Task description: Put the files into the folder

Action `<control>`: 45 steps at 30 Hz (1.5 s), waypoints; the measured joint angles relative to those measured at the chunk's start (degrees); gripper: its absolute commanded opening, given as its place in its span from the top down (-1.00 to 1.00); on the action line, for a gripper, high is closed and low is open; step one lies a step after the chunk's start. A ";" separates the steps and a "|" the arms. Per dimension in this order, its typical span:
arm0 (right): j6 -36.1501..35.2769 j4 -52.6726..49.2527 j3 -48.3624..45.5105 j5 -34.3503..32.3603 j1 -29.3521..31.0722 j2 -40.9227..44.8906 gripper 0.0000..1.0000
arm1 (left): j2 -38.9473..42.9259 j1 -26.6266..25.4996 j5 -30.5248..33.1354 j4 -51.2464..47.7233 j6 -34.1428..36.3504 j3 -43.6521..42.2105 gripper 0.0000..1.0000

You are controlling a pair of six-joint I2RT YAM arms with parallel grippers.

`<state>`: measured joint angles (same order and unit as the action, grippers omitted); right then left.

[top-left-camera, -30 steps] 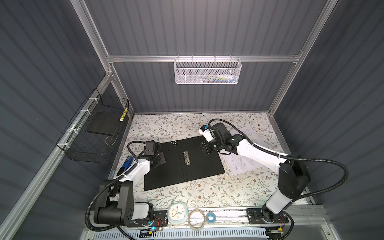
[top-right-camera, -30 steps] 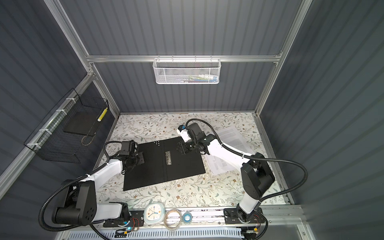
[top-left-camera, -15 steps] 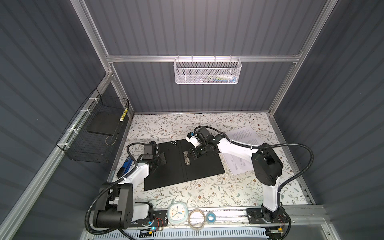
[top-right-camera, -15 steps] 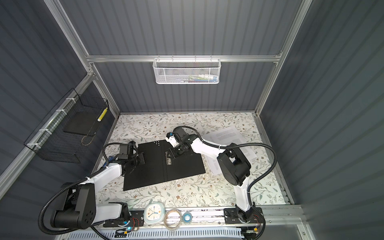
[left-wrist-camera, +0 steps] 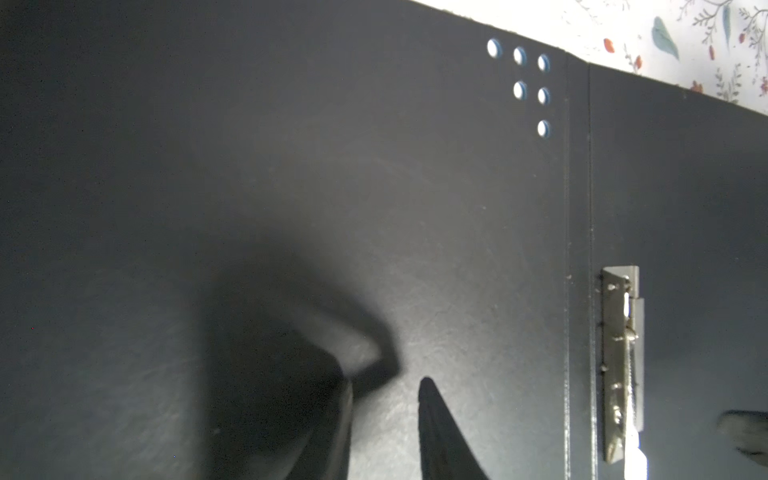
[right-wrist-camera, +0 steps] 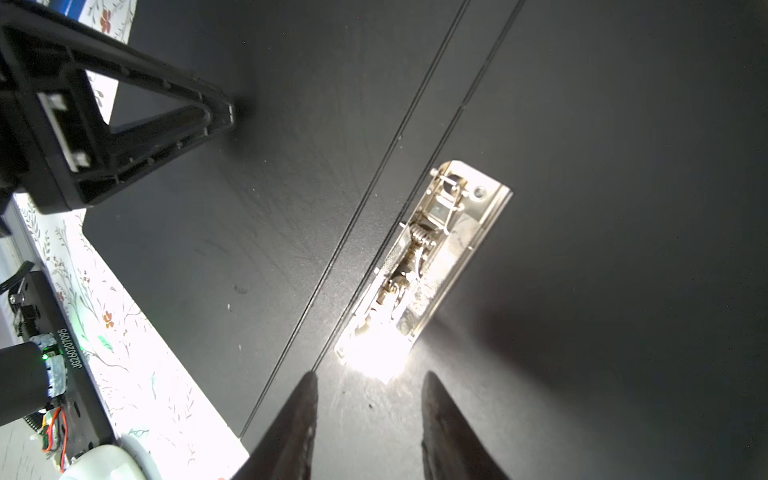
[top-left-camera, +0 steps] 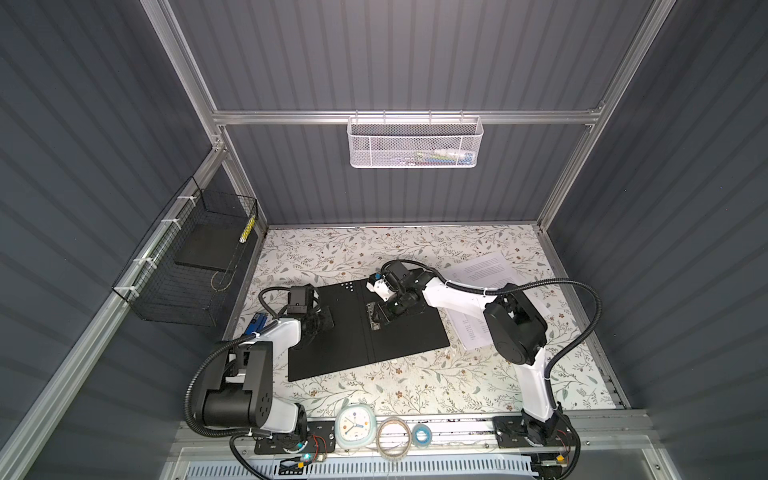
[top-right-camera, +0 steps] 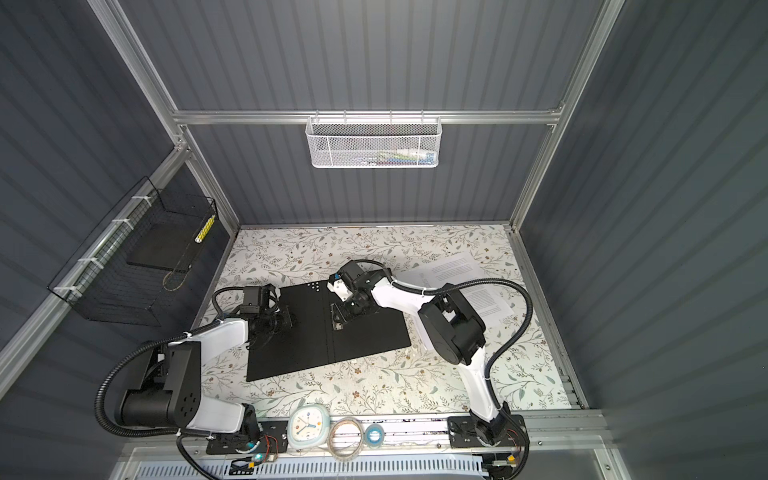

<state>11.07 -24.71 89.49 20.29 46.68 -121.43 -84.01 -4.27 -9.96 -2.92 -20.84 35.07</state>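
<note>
The floral bench [top-left-camera: 415, 386] was taken up chiefly by the folder [top-left-camera: 353, 349], which was laid open and flat with its black inside upward, presumably so that sheets could be received. The files [top-left-camera: 486, 268] were found outside it, on the bench just beside its right edge and partly hidden under the right arm, so nothing had been filed yet. The left tool [left-wrist-camera: 384, 386] was rested on the left cover, jaws slightly parted and empty, seemingly to keep that cover pressed flat. The right tool [right-wrist-camera: 370, 376] was held close above the right cover near the spine, jaws parted with nothing between them, aimed at the metal clamp mechanism [right-wrist-camera: 424, 257], which was judged to need lifting first. Free bench was left in front of the folder and behind it; little was left beyond its left edge.
</note>
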 measured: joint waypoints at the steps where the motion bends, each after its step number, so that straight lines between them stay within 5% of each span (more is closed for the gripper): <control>1: 0.00 -0.04 0.04 0.00 0.04 -0.04 0.19 | -0.20 0.00 -0.28 0.52 -0.24 -0.04 0.42; 11: 0.00 -0.63 1.68 -0.17 0.52 -1.11 0.26 | -2.78 0.63 -2.29 5.92 -2.01 -0.68 0.79; 45: -0.59 -2.82 4.07 -3.21 2.38 -4.35 0.53 | -4.79 1.77 -5.33 9.07 -2.34 -0.61 0.87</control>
<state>10.48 -27.53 93.56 17.08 49.06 -125.78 -88.79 -2.50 -15.29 6.15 -23.18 34.46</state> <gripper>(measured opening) 0.245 0.066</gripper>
